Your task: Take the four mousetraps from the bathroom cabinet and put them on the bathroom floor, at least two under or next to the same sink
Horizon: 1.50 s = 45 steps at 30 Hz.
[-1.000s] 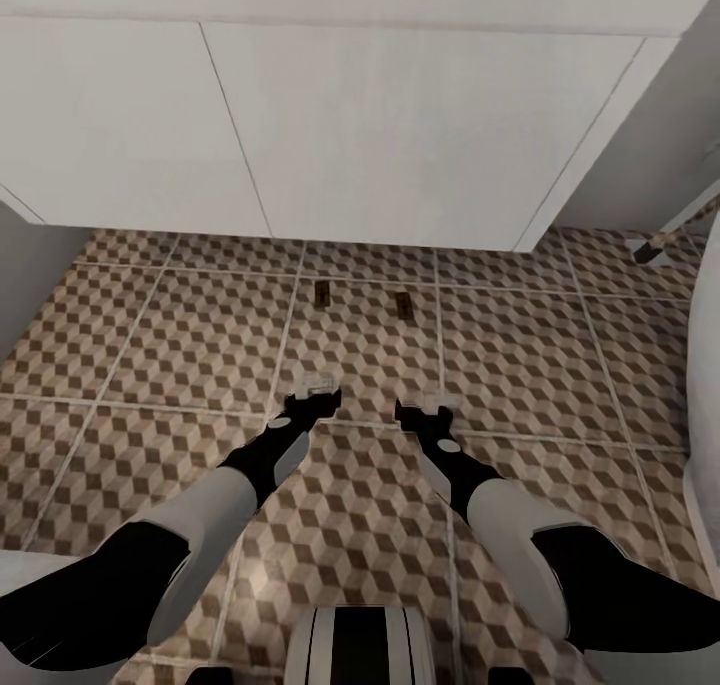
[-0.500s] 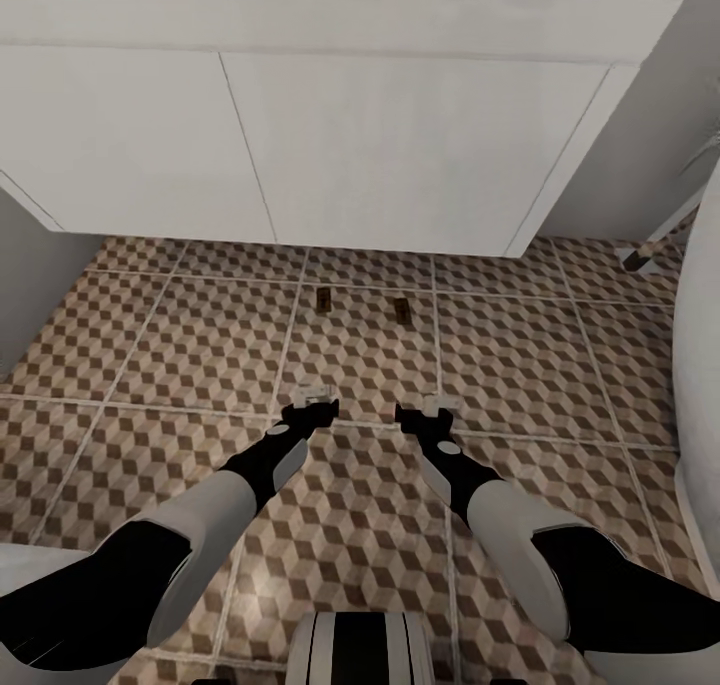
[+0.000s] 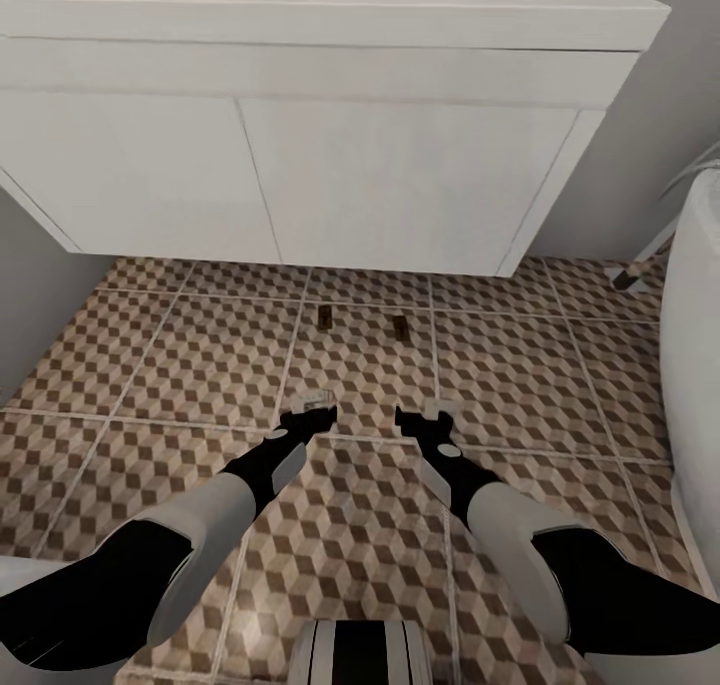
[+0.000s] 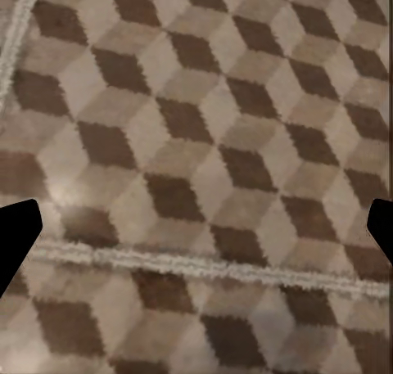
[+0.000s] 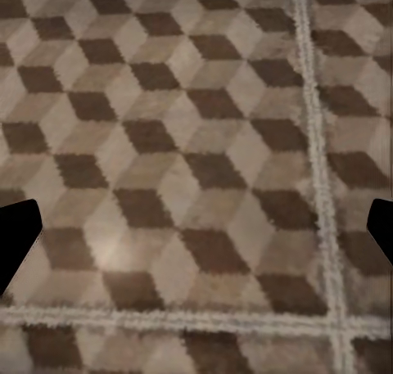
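Two mousetraps (image 3: 325, 315) (image 3: 400, 326) lie flat on the bathroom floor (image 3: 180, 365), side by side just in front of the white sink (image 3: 300, 155) and near its lower front edge. My left gripper (image 3: 318, 403) and right gripper (image 3: 437, 411) hover low over the tiles, a short way nearer to me than the traps. Both are open and hold nothing. In the left wrist view the black fingertips (image 4: 16, 235) stand far apart over bare tile. The right wrist view likewise has its fingertips (image 5: 16, 235) wide apart over tile. The cabinet is in view.
A grey wall (image 3: 30, 295) closes the left side. The white bathtub (image 3: 695, 345) curves along the right edge, with a thin stand leg (image 3: 640, 260) on the floor beside it. A grey wall (image 3: 650, 135) rises right of the sink.
The whole view has drawn back and tilted up, so the sink's top and basin now show. The two mousetraps lie as before. Both arms keep their pose, grippers open.
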{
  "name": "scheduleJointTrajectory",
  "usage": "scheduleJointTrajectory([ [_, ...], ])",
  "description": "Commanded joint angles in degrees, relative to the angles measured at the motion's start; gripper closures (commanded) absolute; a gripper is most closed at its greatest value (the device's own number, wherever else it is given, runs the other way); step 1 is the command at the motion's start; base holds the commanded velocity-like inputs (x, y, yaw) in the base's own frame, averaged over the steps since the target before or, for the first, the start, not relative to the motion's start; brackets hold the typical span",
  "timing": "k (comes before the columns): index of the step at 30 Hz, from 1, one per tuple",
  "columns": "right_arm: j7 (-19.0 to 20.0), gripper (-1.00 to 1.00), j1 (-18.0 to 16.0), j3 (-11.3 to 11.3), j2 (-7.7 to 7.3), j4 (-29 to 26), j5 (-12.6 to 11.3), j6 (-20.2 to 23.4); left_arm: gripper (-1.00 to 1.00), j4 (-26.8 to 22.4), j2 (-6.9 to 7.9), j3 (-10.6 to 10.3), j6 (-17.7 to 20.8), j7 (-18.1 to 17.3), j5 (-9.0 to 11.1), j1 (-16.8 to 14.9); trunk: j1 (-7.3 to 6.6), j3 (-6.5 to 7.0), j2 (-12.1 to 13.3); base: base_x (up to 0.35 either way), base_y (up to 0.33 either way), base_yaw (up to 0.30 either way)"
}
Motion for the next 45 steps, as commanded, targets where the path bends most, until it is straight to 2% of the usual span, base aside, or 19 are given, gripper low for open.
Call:
scheduleJointTrajectory([
  [1, -0.18, -1.0, -0.01, 0.41, 0.0, 0.14, -0.55, -0.21, -1.0, 0.09, 0.0, -0.48, -0.22, 0.3, 0.53, -0.04, -0.03, 0.19, 0.0, 0.0, 0.0, 0.0],
  [13, -0.18, -1.0, 0.06, 0.39, 0.0, 0.39, -0.56, -0.16, -1.0, 0.19, 0.0, -0.43, 0.45, 0.23, 0.62, -0.04, -0.34, 2.85, 0.16, 0.0, 0.0, 0.0],
  [32, -0.34, -1.0, 0.07, 0.37, 0.0, 0.75, -0.49, 0.06, -1.0, 0.24, 0.0, -0.43, 5.49, 0.12, 0.78, -0.04, -0.83, 7.06, 0.42, 0.0, 0.0, 0.0],
  [33, -0.35, -1.0, 0.13, 0.31, 0.0, 0.82, -0.48, 0.47, -1.0, 0.23, 0.0, -0.41, 7.31, 0.18, 2.49, -0.04, -0.86, 7.28, 0.43, 0.0, 0.0, 0.0],
  [45, -0.41, -1.0, 0.15, 0.28, 0.0, 3.27, -0.43, 0.64, -1.0, 2.06, 0.0, -0.33, 7.92, 0.27, 3.73, -0.04, -1.17, 9.94, 0.59, 0.0, 0.0, 0.0],
])
